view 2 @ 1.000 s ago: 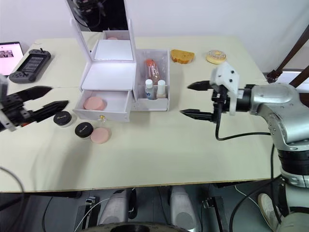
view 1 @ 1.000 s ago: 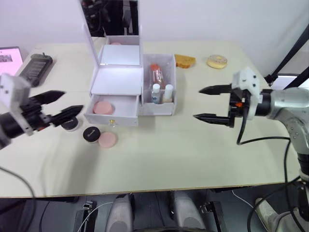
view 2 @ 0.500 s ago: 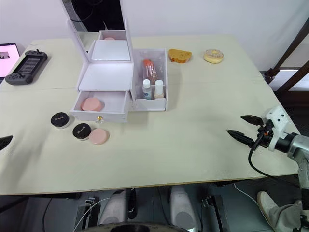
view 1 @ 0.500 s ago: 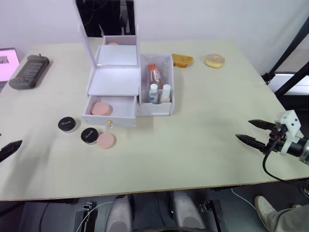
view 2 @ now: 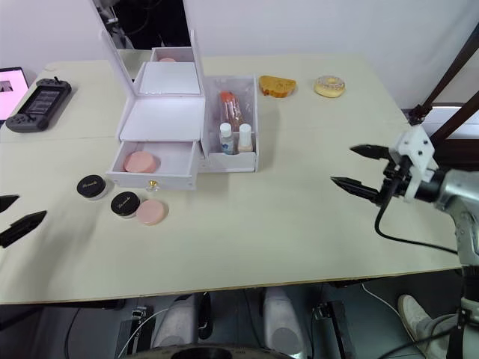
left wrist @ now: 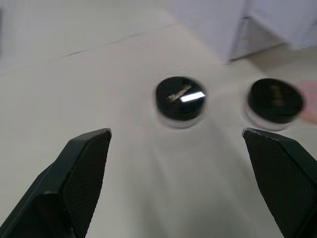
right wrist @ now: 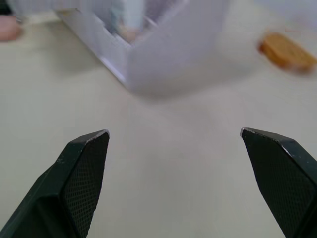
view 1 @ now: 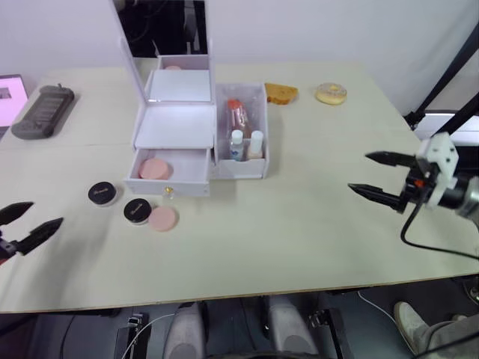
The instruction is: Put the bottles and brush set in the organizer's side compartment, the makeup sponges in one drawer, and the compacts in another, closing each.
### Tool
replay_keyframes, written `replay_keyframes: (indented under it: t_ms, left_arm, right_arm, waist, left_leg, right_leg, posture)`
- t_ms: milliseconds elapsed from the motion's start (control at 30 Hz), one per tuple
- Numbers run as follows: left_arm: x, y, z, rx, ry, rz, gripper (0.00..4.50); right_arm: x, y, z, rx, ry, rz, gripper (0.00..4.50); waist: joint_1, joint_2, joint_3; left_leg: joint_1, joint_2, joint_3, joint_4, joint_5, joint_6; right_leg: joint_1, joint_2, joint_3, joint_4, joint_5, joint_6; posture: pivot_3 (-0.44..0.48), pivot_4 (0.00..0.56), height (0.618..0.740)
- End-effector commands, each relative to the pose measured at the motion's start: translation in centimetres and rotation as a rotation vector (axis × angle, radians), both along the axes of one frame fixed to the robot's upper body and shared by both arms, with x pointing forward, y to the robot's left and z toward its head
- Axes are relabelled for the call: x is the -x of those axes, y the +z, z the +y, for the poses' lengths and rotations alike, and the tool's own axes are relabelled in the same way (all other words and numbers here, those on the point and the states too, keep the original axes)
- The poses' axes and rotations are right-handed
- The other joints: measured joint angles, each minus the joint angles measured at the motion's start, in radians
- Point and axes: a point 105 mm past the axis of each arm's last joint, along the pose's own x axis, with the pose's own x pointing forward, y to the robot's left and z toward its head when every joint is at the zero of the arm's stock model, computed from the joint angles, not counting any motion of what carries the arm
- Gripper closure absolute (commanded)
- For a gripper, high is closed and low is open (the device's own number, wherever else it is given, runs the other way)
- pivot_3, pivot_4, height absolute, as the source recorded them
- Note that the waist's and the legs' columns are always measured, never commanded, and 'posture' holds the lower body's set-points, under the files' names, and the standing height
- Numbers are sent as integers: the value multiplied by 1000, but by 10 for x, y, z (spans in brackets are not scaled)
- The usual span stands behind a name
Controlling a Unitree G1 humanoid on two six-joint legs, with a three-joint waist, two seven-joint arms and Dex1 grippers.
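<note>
The organizer [view 2: 183,123] stands mid-table: both bottles [view 2: 233,137] in its side compartment [view 2: 236,120], one pink sponge [view 2: 141,161] in the open drawer. Another sponge [view 2: 152,212] and two compacts [view 2: 109,196] lie outside. My left gripper [view 1: 24,225] and right gripper [view 2: 358,167] hover, spread and empty.

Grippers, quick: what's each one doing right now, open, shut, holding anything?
Left gripper: open, empty, above the beige table short of the round black compacts.
Right gripper: open, empty, over the table.
</note>
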Motion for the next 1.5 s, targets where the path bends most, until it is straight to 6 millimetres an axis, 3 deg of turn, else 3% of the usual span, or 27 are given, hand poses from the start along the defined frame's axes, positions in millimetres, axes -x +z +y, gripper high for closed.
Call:
replay_keyframes:
  t_ms: [33, 333, 633, 900, 1500]
  left_arm:
    - [10, 13, -40, 72, -133, -28, 24]
    - [41, -21, -95, 64, -225, 64, 24]
    - [33, -50, -142, 66, -117, -15, 24]
    - [14, -71, -152, 73, 47, -24, 24]
    - [-29, -81, -173, 31, 76, -51, 24]
  right_arm:
    - [9, 20, 34, 20, 131, -16, 0]
    - [28, 47, 89, 68, 351, 19, 0]
    - [26, 51, 104, 98, 340, 109, 0]
    - [29, 56, 109, 107, 327, 129, 0]
    - [36, 71, 111, 19, 340, 67, 0]
  waist:
    - [2, 0, 0]
    - [2, -1, 0]
    - [3, -2, 0]
    - [5, -2, -1]
    - [5, -2, -1]
  left_leg:
    - [0, 0, 0, 0, 0, 0]
    - [0, 0, 0, 1, 0, 0]
    - [-2, -1, 0, 2, 0, 0]
    - [-3, -1, -1, 1, 0, 0]
    - [-3, -1, -2, 7, 0, 1]
  right_leg:
    - [0, 0, 0, 0, 0, 0]
    - [0, 0, 0, -1, -1, 1]
    - [2, 0, 0, -9, 1, -2]
    - [2, 1, 0, -9, 1, -2]
    - [3, 1, 0, -3, 1, -2]
  posture:
    - [0, 150, 738]
    - [0, 150, 738]
    - [0, 150, 738]
    - [0, 150, 738]
    - [0, 150, 738]
